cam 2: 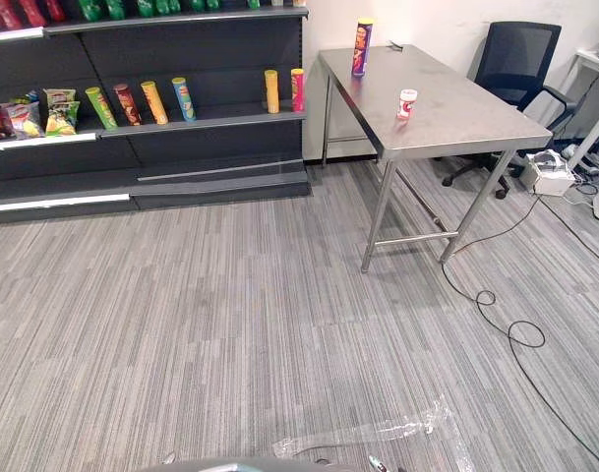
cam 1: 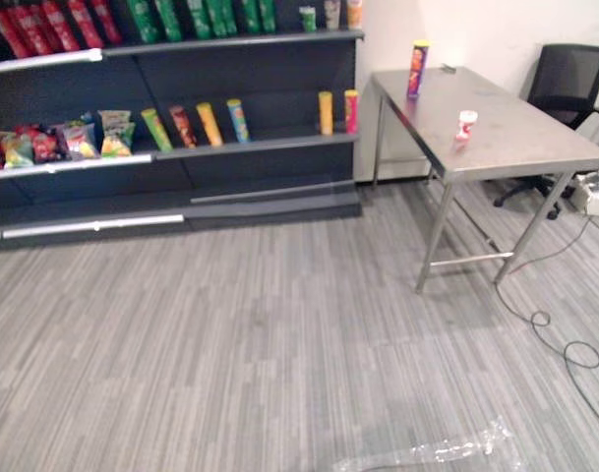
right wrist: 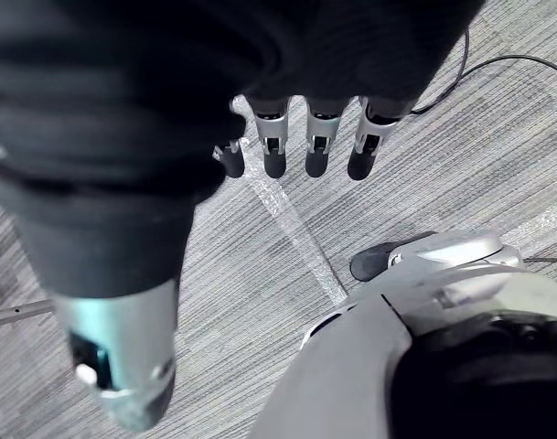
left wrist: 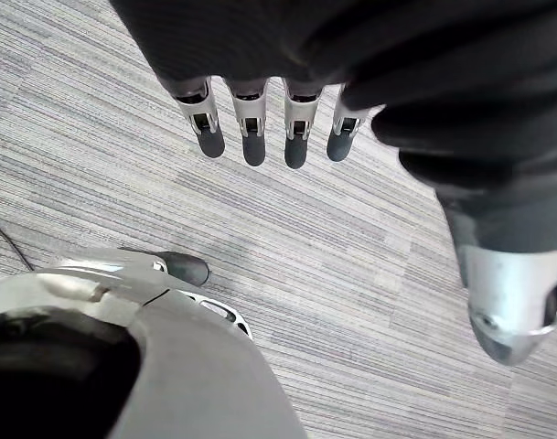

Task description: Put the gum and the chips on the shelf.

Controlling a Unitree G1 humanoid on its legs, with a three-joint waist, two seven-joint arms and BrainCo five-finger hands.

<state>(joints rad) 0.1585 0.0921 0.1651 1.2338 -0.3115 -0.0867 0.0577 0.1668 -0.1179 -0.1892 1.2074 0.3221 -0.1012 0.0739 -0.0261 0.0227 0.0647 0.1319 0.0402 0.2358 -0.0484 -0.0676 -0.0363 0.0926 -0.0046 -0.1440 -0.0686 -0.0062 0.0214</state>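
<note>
Snacks wait untouched as your robot stands back on the grey carpet [cam 1: 230, 324], the steel table [cam 1: 520, 133] off to its right and the shelf [cam 1: 269, 145] ahead to its left. The chips [cam 1: 418, 69], a tall purple and red tube, stand upright near the table's far edge. The gum [cam 1: 466, 126], a small white tub with red on it, sits nearer the middle, well apart from the tube.

Your left hand [left wrist: 253, 137] hangs over the floor with fingers straight and nothing in it. Your right hand [right wrist: 316, 154] hangs the same way, slack and empty.

By the look of it you are at the very first step, with neither item picked up. The next move calls for you to walk to the table, stop within reach and take one item. The tube is tall and narrow and could tip if nudged, so close round its middle.

The shelf's middle board carries leaning tubes [cam 1: 209, 124] and bags [cam 1: 73, 141], with bare board between for yours. Print on the tube, the tub and the shelf stock is too small to read; only colours tell them apart.

A black office chair [cam 1: 569, 79] stands behind the table. A strip of clear plastic [cam 1: 437, 450] lies on the carpet in the foreground, so step round it.
</note>
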